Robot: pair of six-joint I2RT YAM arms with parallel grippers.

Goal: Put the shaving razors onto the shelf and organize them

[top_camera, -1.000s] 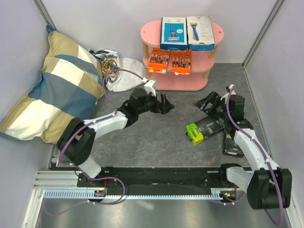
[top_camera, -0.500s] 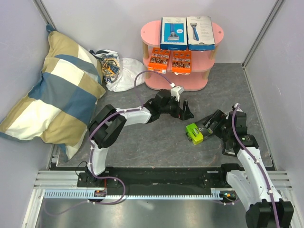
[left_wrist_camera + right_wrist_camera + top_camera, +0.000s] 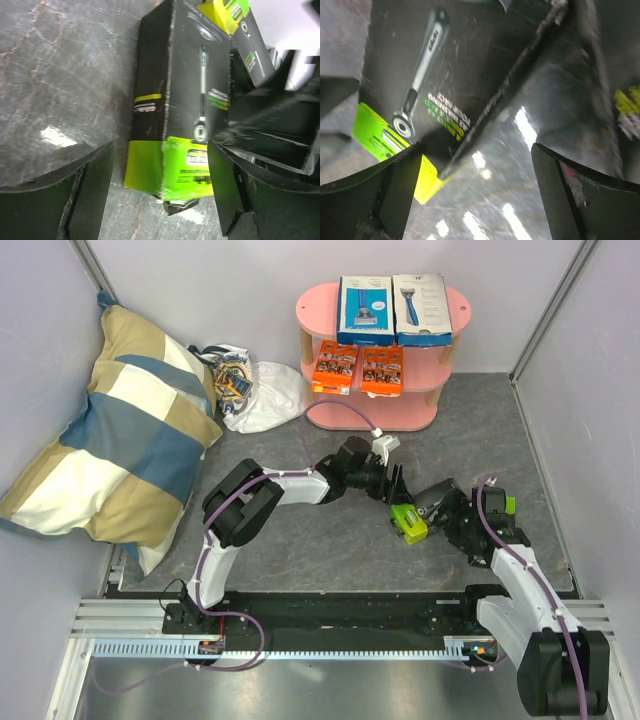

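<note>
The lime-green-and-black box point(image 3: 418, 516) lies on the floor right of centre. My left gripper point(image 3: 395, 485) is open at its lime end; in the left wrist view the box point(image 3: 175, 100) lies between the spread fingers point(image 3: 90, 200) of the gripper point(image 3: 162, 200). My right gripper point(image 3: 445, 510) is open over the box's black part point(image 3: 430, 75), its own jaws point(image 3: 485, 200) wide apart. The pink shelf point(image 3: 455, 302) holds the blue box point(image 3: 365, 308) and white box point(image 3: 420, 306) on top and two orange cards point(image 3: 358, 368) on the middle tier. The black box is hidden under the right arm.
A checked pillow point(image 3: 110, 420) leans at the left wall. A white plastic bag point(image 3: 250, 390) of small colourful items lies beside the shelf. Grey walls close in the floor on both sides.
My left arm has swung right across the floor to the lime-green-and-black box. My right arm has drawn in and down over the same box, covering the black box.
</note>
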